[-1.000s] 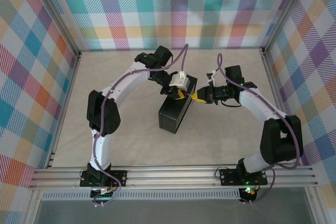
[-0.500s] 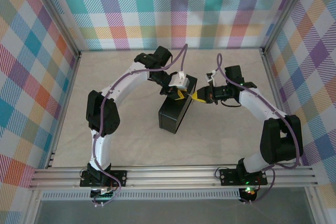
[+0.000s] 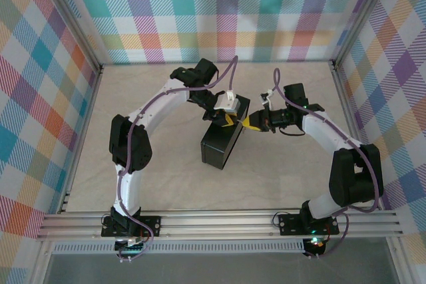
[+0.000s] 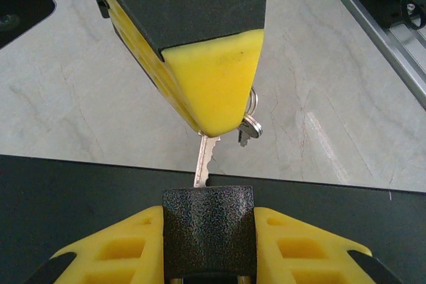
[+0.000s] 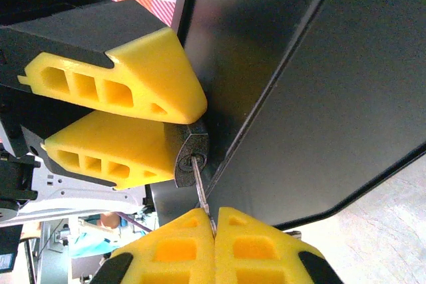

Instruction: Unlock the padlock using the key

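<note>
**Obs.**
- left tool [image 4: 208,231]: clamped on the padlock [image 5: 190,157], one yellow pad on each side of the dark textured body, keyhole end facing the other arm.
- right tool [image 5: 214,221]: clenched on the key [image 4: 205,157], pads pressed together over the bow. A spare key [image 4: 247,128] dangles off the same ring, just beside the pads.
- Key blade tip is at the keyhole. Most of the blade is exposed, so insertion looks partial at best.
- Lock and key meet over the far end of the black box [image 3: 219,147], mid surface [image 3: 166,177]. Cannot tell whether the lock rests on the box.

**Status (judgement):** insertion step under way. No turn made, shackle not visible.

**Risks**
1. Blade not coaxial w/ keyway. The blade looks slightly angled to the lock face. Pushing on could jam or bend it, or skid it off the face.
2. Thin bow held in soft pads. Torque on turning may let the key slip or rotate in the grip.
3. Lock held by pad friction only. An axial push or twist could shift it in the left tool and lose alignment.
4. Turning before the key is fully seated means the cylinder won't rotate. Forcing it strains both grips.
5. Spare key could snag btw. pad and lock.
</note>
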`<state>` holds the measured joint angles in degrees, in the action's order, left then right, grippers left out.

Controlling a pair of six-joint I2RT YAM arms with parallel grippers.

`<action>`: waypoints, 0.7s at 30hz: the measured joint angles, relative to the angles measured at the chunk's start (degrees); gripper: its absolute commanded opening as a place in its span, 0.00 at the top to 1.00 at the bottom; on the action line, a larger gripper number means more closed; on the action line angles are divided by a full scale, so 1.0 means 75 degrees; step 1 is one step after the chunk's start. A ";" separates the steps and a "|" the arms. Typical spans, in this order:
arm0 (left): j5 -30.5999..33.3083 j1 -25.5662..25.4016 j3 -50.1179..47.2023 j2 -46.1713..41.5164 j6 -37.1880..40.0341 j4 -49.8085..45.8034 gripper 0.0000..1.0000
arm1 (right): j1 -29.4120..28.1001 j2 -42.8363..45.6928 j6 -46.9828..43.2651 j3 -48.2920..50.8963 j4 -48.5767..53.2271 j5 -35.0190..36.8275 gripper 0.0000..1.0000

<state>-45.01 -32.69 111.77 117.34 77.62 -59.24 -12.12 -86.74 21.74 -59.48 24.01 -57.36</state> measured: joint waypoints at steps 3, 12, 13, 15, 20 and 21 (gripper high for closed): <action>0.0000 0.0000 0.0000 0.0000 0.0000 -0.0006 0.73 | -0.0012 -0.0085 0.0000 -0.0061 0.0020 -0.0038 0.96; 0.0006 0.0079 0.0000 -0.0026 0.0064 -0.0070 0.73 | -0.0076 -0.0309 -0.0003 -0.0329 0.0140 -0.0119 0.96; 0.0009 0.0085 0.0000 -0.0029 0.0067 -0.0070 0.73 | -0.0082 -0.0335 -0.0003 -0.0358 0.0157 -0.0143 0.96; 0.0003 0.0099 0.0000 -0.0029 0.0087 -0.0073 0.73 | -0.0090 -0.0382 -0.0026 -0.0399 0.0189 -0.0178 0.97; -0.0029 0.0128 -0.0015 -0.0029 0.0119 -0.0108 0.73 | -0.0122 -0.0466 -0.0268 -0.0434 0.0338 -0.0332 0.98; -0.0050 0.0128 -0.0015 -0.0029 0.0134 -0.0122 0.73 | -0.0128 -0.0466 -0.0315 -0.0434 0.0367 -0.0341 0.98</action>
<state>-45.39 -31.73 111.66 117.12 78.63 -60.16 -13.08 -90.24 19.38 -62.74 26.76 -59.92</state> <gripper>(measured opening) 0.285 0.065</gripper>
